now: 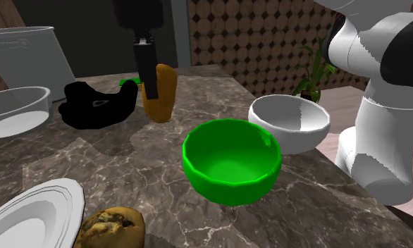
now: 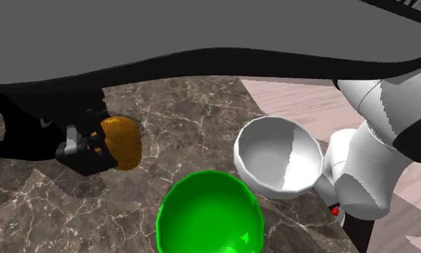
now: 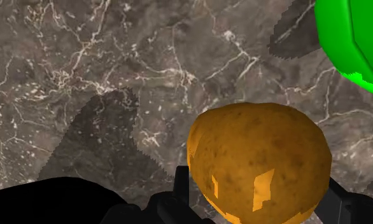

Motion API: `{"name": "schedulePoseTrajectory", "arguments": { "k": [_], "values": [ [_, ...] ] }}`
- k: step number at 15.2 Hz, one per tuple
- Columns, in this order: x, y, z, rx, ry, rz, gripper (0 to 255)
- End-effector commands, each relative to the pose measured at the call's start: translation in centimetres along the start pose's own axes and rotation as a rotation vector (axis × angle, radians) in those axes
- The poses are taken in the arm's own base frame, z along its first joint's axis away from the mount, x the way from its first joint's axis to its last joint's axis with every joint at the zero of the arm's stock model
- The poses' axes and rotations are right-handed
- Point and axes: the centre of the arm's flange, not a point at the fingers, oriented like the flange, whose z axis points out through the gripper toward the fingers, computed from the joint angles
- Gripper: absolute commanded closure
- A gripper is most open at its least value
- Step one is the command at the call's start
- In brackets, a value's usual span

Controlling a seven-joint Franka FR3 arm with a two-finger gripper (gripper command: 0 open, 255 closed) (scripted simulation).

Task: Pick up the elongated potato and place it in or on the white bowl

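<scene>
A brown wall (image 1: 254, 35) patterned with round discs closes the room behind, with a potted plant (image 1: 312, 70) in front of it. Below it spreads the bench (image 1: 127, 183), dark marble veined in white. Its top looks hard and level, so a bowl should sit steady on it.

The white arm (image 1: 381, 106) rises from the shoulder view's right and reaches over the bench, probably to come down on its target from above.

Next in size are the bowls. The green bowl (image 1: 231, 160) sits nearest, and the white bowl (image 1: 291, 123) is just behind it toward the arm, rim up and with nothing in it (ready to receive). Green stands in front of the path from potato to white, so I judge the carry can pass behind it.

A black shape (image 1: 99, 106) lies near the potato; what it is I cannot tell. A pale bowl (image 1: 15, 113), a white plate (image 1: 36, 211) and a speckled brown lump (image 1: 113, 227) sit toward the shoulder view's left, well away from the route.

The elongated potato (image 1: 163, 98) is orange-brown and hangs upright. It seems clear of the bench, well apart from the white bowl.

The claw (image 1: 153, 83) has closed on it — black fingers pressing either flank, a hold across the narrow width, which I judge suits a long tuber.
</scene>
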Motion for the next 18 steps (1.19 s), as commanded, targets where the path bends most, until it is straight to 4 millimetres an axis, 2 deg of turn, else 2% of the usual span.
{"name": "schedulePoseTrajectory", "arguments": {
  "k": [1,9,18],
  "values": [
    [0.0,0.1,-0.9,0.000,0.000,0.000,255],
    [0.2,0.3,-4.9,0.000,0.000,0.000,255],
    [-11.1,-3.1,-5.8,0.000,0.000,0.000,255]
  ]
}}
